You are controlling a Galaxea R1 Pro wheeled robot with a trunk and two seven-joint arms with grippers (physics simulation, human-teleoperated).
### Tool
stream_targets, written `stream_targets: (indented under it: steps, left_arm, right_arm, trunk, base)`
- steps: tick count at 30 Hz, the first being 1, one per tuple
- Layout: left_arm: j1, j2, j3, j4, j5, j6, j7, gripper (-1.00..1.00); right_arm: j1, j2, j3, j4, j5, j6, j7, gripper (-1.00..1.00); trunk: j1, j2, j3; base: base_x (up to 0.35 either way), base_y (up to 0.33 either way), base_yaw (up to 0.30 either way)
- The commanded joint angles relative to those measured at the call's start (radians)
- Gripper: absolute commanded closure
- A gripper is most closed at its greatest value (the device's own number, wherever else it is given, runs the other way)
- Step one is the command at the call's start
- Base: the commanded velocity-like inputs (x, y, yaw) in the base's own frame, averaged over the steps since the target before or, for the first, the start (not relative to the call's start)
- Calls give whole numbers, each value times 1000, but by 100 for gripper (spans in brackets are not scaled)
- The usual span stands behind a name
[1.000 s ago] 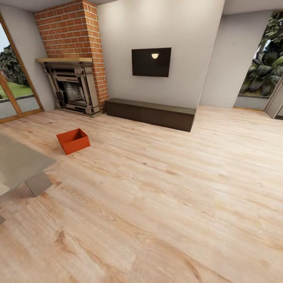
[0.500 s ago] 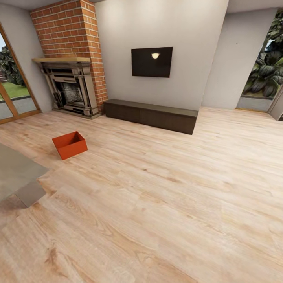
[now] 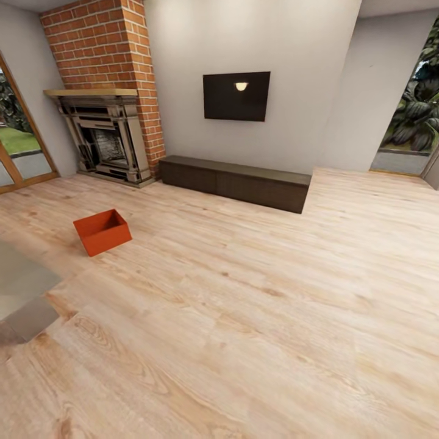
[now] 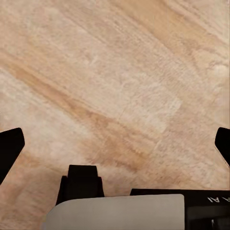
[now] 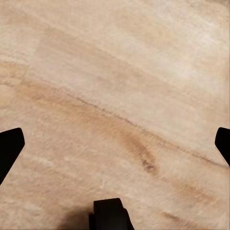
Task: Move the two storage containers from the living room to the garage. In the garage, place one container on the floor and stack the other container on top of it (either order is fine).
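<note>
Overall, you are facing a living room with a light wood plank floor (image 3: 256,317), a red-brick fireplace (image 3: 107,91), a wall-mounted black TV (image 3: 236,96) and a low dark bench (image 3: 235,182) beneath it. One orange-red storage container (image 3: 102,231) sits upright on the planks, well short of the fireplace, open top showing. A grey furniture corner (image 3: 21,292) is cut off at the frame edge. White lettering on the left wrist housing (image 4: 218,198) is cropped and unreadable. Your left gripper (image 4: 115,143) and right gripper (image 5: 115,143) both stand spread wide, empty, above bare planks.
</note>
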State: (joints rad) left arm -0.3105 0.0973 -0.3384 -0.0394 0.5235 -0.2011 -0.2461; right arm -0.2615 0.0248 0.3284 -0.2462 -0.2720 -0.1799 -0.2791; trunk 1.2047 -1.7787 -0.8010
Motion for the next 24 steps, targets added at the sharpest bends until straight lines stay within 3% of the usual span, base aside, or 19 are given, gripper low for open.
stream_targets:
  steps: [1, 24]
  left_arm:
    - [-1, 1, -8, 1, 10, -3, -4, -100]
    - [-1, 12, -8, 3, 10, -3, -4, -100]
  right_arm:
    - [-1, 0, 8, 1, -10, -4, -5, -100]
    - [-1, -3, 9, 1, -7, -4, -8, -100]
  trunk:
    - [1, 0, -1]
    - [1, 0, -1]
  base:
    - [340, 0, 0]
    - [340, 0, 0]
